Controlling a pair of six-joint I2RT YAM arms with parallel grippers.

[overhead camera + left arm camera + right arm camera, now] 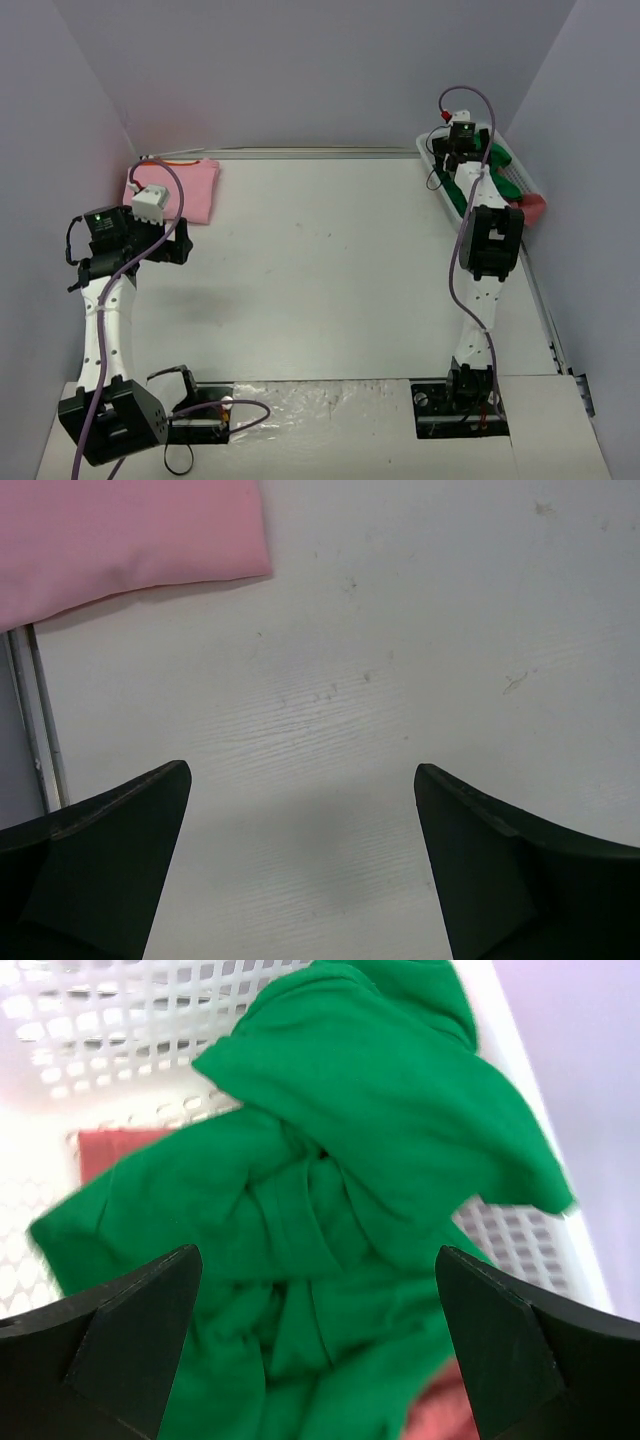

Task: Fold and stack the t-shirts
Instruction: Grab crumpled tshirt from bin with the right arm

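Green t-shirt (340, 1160) crumpled in basket (130, 1010), just beneath spread right hand (315, 1260)

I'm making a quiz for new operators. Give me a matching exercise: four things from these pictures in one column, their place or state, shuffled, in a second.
1. pink t-shirt
2. green t-shirt
3. left end effector
4. right end effector

A. crumpled in the white basket
B. open above the table surface
C. lying flat at the table's far left
D. open over the basket

Pairs: 1-C, 2-A, 3-B, 4-D
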